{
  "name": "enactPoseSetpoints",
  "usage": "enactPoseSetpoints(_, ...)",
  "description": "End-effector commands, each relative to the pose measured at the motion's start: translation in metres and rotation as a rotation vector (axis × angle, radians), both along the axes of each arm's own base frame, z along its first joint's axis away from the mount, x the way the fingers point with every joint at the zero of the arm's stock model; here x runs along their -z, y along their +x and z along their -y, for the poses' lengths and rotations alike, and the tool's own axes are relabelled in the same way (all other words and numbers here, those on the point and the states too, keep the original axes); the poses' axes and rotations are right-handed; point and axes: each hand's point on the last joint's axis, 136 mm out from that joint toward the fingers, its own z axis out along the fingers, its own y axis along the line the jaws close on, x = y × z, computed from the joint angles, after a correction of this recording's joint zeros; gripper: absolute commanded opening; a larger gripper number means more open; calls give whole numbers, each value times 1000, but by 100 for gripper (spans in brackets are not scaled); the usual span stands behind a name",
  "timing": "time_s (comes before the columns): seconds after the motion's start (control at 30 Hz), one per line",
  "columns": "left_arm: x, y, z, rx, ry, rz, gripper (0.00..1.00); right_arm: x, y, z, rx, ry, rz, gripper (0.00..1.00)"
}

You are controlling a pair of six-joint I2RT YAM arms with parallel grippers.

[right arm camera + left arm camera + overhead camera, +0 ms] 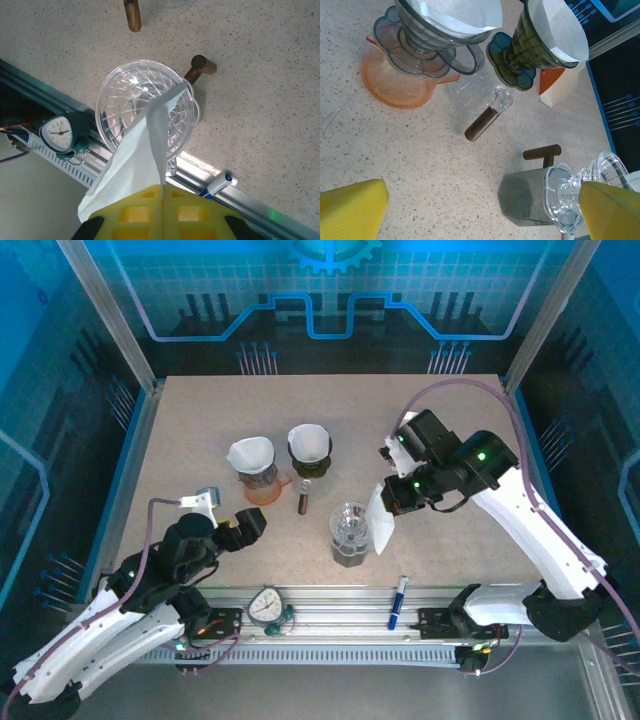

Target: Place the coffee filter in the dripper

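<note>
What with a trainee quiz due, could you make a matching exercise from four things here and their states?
1 flat-folded white paper coffee filter
2 dark green ribbed dripper
3 blue-and-white marker pen
4 left tool

a lies on the metal rail
b open, empty
c pinched in the shut right tool
d already holds a paper cone

Pairs: 1-c, 2-d, 3-a, 4-b.

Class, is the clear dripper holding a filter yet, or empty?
Empty: the dripper shows bare ribs inside; the filter, folded flat, is pinched in the right tool.
</note>
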Motion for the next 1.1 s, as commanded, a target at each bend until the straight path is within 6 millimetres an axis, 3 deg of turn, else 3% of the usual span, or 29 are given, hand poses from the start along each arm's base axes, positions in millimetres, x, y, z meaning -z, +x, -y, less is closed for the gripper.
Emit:
enactPoseSetpoints(0.0, -4, 1, 7, 24, -39, 18, 99, -2, -5, -2, -15, -33, -42, 0)
enactPoseSetpoints(0.4, -3, 2, 16, 58, -63, 20, 99, 26, 11, -22, -92, -191, -132, 0)
enactPoseSetpoints(0.63, 0, 2, 21, 78, -66, 6, 99, 38, 26, -28, -101, -244, -116, 0)
enactPoseSetpoints(1.07, 3, 2, 35, 129, -88, -18, 99, 60, 34, -48, -165, -316, -91, 3)
